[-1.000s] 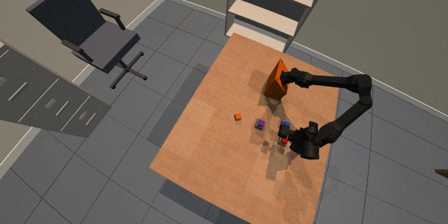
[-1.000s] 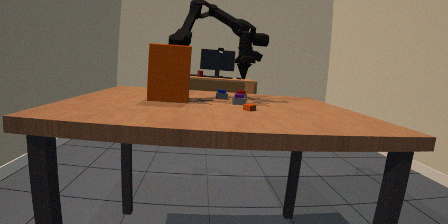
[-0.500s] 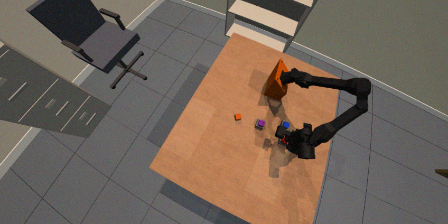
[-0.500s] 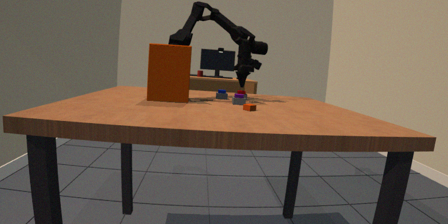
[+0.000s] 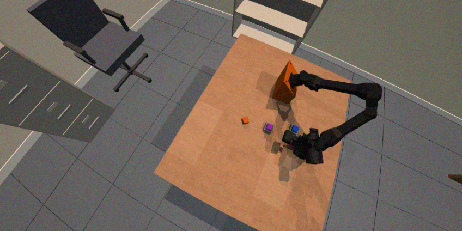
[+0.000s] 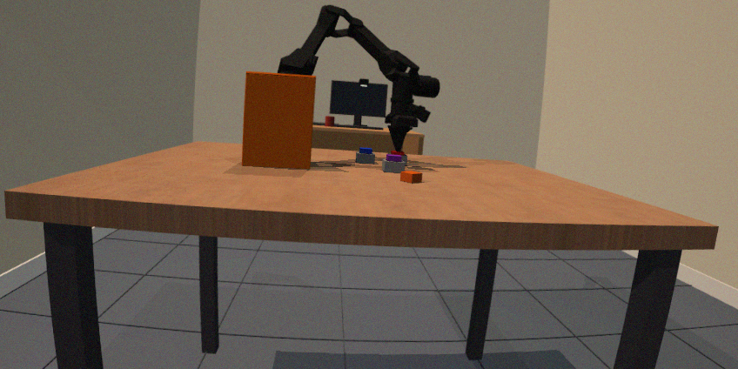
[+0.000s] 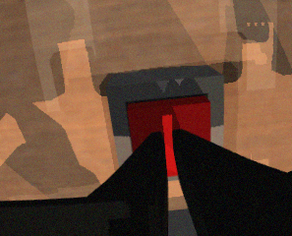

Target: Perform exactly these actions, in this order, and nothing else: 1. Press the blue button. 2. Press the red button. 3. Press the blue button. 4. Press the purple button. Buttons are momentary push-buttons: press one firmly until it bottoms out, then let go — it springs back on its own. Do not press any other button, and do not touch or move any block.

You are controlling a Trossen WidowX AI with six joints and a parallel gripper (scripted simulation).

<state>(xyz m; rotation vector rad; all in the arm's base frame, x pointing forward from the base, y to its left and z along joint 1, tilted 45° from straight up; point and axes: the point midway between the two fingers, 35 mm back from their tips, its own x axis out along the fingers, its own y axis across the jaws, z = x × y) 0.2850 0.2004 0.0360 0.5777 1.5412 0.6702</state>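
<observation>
My gripper is shut and empty, pointing down with its tips at the top of the red button. The tips look to be on or just above the cap; exact contact cannot be told. In the top view the arm mostly hides the red button. The blue button stands beside it, cap raised on its grey base. The purple button stands nearer the exterior camera, its cap also raised.
A small orange block lies on the table nearer the exterior camera than the purple button. A tall orange wedge-shaped stand carries the arm's base.
</observation>
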